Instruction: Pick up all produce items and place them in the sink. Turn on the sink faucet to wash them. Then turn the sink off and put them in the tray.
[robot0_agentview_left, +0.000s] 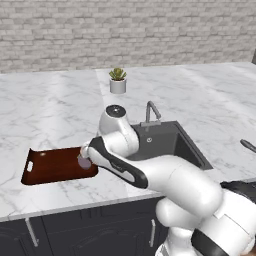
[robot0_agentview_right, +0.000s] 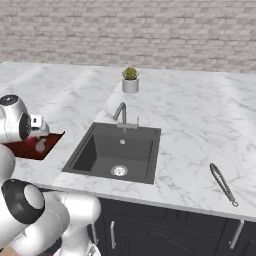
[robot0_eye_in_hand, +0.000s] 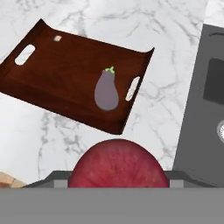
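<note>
From the left base view, the white arm (robot0_agentview_left: 165, 175) bends low across the marble surface (robot0_agentview_left: 60, 110), its hand over the right end of the tray (robot0_agentview_left: 50, 165), just left of the sink (robot0_agentview_left: 187, 145) and faucet (robot0_agentview_left: 151, 111). A succulent (robot0_agentview_left: 118, 80) stands behind.

From the right base view, the arm's wrist hangs above the tray (robot0_agentview_right: 30, 149); the sink (robot0_agentview_right: 100, 150) lies to the right, and a utensil (robot0_agentview_right: 223, 184) lies farther right.

In the hand view, the jaws are clamped on a red apple (robot0_eye_in_hand: 118, 164), held above the surface beside the tray (robot0_eye_in_hand: 57, 74), where the eggplant (robot0_eye_in_hand: 106, 91) lies near a handle slot.
</note>
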